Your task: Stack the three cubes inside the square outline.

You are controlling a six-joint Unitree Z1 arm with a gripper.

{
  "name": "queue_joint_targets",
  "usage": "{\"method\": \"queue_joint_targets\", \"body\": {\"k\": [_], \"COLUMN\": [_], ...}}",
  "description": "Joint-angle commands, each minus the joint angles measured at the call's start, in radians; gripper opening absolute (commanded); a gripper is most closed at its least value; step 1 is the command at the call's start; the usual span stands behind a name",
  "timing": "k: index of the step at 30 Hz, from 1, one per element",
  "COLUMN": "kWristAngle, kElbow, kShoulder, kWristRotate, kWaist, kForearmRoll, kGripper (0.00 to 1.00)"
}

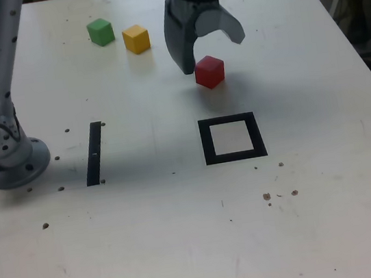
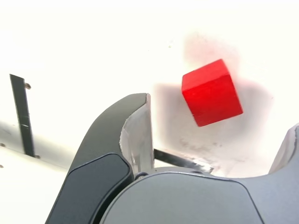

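As I look across the white bench [image 1: 187,249] from the exterior view's left, the arm's grey base [image 1: 5,161] sits at the near-left edge, its silver column rising out of sight. Just to its right lies a thin black strip [image 1: 94,154], running roughly front to back, with small dark specks scattered around it. Farther back, the green cube [image 1: 101,32] and the yellow cube [image 1: 136,39] rest close beside each other without touching, green to the left. Right of them the end effector [image 1: 211,51] hangs over the bench with its jaws spread wide and nothing between them. One finger [image 1: 180,39] points down just left of the red cube [image 1: 209,71], the other curves above and to the cube's right. The cube sits on the bench, tilted a little off square to the edges, touching neither finger as far as I can tell. The wrist view shows the same: the red cube [image 2: 212,92] lies on the white surface, in the gap between the two dark jaws, apart from both. In front of the red cube, nearer to me, the square outline [image 1: 235,156] lies with its pale centre bare, well apart from all three cubes.
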Motion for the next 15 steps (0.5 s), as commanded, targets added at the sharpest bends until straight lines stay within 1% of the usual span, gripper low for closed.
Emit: {"method": "queue_joint_targets", "body": {"k": [1,5,10,13,15], "kWristAngle": [0.002,-0.002,-0.017,-0.018,-0.012], "kElbow": [0.014,0.063,0.113,0.119,0.115], "kShoulder": [0.009,0.018,0.047,0.059,0.062], "kWristRotate": [-0.024,-0.081,-0.108,-0.121,-0.133], "kWaist": [0.0,0.004,0.006,0.008,0.011], "kForearmRoll": [-0.012,-0.063,-0.15,-0.18,-0.188], "kGripper": [0.96,0.95,0.93,0.92,0.9]}}
